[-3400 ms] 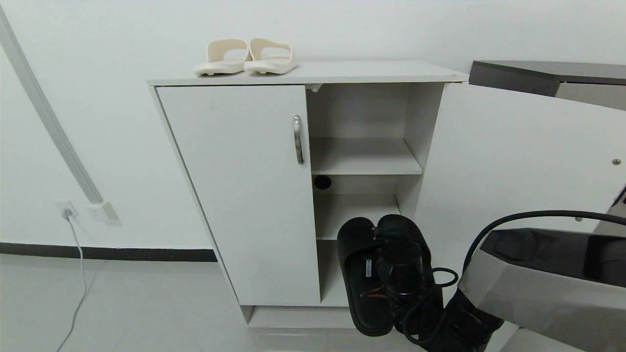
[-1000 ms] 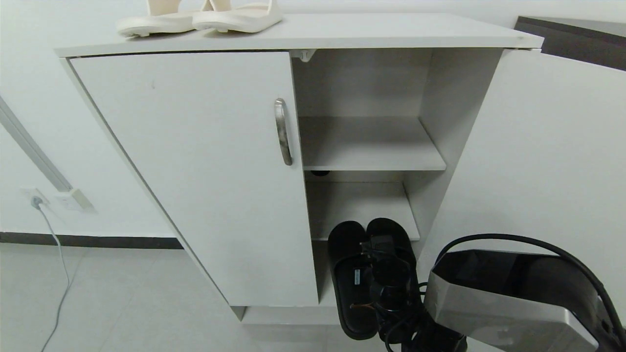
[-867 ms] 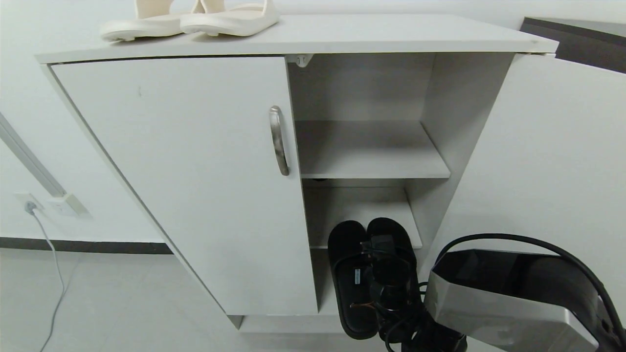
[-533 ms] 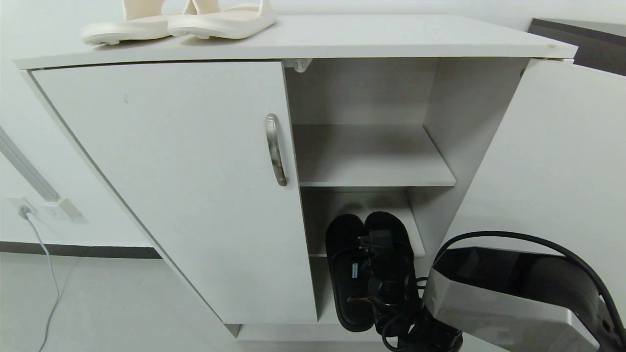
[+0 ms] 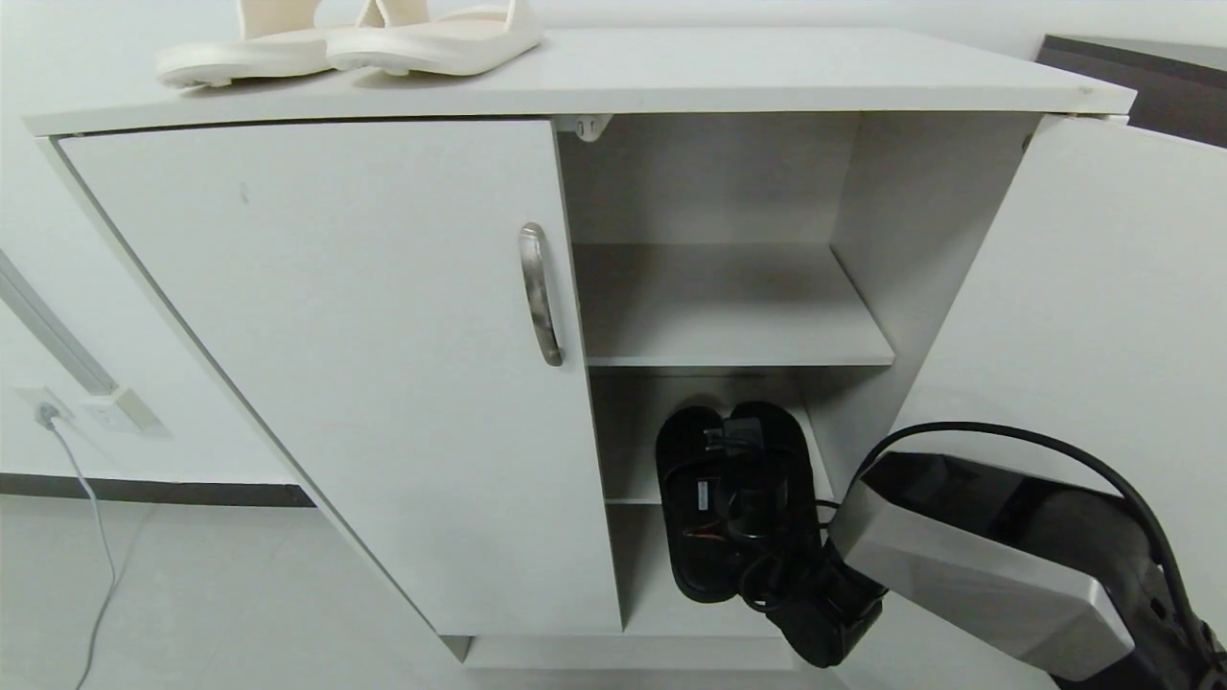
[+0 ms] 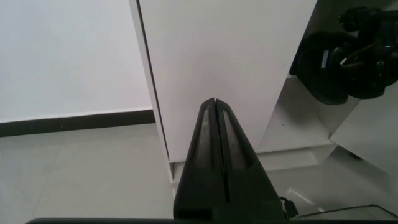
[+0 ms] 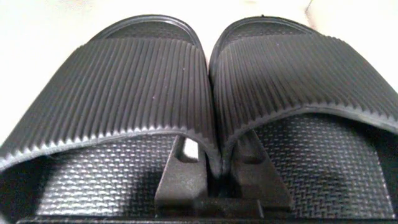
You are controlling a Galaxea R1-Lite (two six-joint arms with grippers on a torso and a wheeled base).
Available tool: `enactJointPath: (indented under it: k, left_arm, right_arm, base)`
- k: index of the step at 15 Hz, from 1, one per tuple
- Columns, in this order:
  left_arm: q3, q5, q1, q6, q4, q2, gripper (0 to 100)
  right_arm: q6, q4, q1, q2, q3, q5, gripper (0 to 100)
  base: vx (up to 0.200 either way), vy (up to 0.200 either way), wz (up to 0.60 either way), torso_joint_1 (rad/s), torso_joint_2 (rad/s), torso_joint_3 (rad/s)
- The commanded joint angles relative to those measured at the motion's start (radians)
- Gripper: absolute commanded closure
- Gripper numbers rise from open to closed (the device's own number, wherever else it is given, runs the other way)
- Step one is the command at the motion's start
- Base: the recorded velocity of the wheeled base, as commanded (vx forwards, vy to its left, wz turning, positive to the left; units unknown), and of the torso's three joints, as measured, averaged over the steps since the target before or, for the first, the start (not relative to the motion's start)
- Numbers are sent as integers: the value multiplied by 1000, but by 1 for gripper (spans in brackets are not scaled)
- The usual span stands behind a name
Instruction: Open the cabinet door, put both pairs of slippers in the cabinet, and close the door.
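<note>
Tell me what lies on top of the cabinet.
A pair of cream slippers lies side by side on the cabinet top, toward its left end. The picture's edge cuts off their straps.

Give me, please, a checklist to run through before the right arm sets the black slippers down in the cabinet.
1. Right door open: ok.
2. Right gripper shut on both black slippers, pinching their inner edges together: ok.
3. Slippers' toes inside the opening, above the shelf: ok.
4. Slippers resting on the shelf: cannot tell.
5. Left gripper out of the way, low before the left door: ok.
6. Beige slippers stowed: not ok, on the cabinet top.
</note>
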Motion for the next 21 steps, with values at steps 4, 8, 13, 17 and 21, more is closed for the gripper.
enactJointPath:
  k: [4, 8, 13, 17, 21]
  left_arm:
    - [0, 1, 0, -2, 0, 2, 100]
    - [-1, 1, 0, -2, 0, 2, 100]
    - [0, 1, 0, -2, 0, 2, 100]
    - [0, 1, 0, -2, 0, 2, 100]
    - [0, 1, 0, -2, 0, 2, 100]
  right_arm:
    - [2, 116, -34, 34, -175, 5, 100]
    - [2, 206, -48, 77, -324, 5, 100]
    - [2, 308, -58, 115, -474, 6, 100]
    - [2, 320, -69, 135, -509, 6, 100]
    - [5, 320, -69, 144, -509, 5, 100]
  base:
    - [0, 0, 0, 0, 0, 0]
    - [0, 0, 0, 0, 0, 0]
    - [0, 0, 0, 0, 0, 0]
    - [0, 0, 0, 0, 0, 0]
    - [0, 0, 0, 0, 0, 0]
